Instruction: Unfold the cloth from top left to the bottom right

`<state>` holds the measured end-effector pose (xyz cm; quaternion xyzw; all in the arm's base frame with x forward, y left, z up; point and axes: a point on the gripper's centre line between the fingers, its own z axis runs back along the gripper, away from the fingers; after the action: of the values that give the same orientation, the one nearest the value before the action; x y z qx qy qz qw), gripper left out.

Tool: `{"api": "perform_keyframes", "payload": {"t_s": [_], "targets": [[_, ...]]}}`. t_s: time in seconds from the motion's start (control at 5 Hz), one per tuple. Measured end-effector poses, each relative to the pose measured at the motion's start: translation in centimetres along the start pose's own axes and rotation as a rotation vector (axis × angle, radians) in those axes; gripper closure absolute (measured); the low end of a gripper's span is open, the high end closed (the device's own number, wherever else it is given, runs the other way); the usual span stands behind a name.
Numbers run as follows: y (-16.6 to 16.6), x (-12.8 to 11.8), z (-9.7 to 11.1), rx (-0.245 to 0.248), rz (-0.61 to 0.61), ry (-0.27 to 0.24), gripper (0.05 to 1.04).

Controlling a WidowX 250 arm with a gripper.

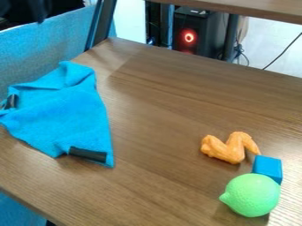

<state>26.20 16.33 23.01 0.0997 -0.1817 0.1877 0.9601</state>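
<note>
Lime [251, 195] in foreground; folded cloth [65, 112] at left.
Pinching both layers could drag everything; the gripper's state cannot be told.

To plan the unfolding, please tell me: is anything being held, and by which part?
Nothing is seen held: the blue cloth, orange toy, blue block and green toy rest on the table.

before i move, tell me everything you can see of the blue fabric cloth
The bright blue cloth looks soft and towel-like, with a black strip near its lower edge and another at its left. It lies partly folded, its top bunched into a raised ridge, resting on the left of the brown wood-grain table.
</note>
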Motion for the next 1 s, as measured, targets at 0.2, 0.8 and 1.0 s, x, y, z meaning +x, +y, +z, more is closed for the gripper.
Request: {"api": "perform_keyframes", "payload": {"t_s": [0.2, 0.8, 1.0], "targets": [[0.7, -2.2, -1.8, 0.053, 0.115, -0.051, 0.083], [4.4, -4.6, -7.2, 0.042, 0.426, -0.149, 0.083], [4.7, -5.2, -8.6, 0.026, 0.445, -0.198, 0.083]]}}
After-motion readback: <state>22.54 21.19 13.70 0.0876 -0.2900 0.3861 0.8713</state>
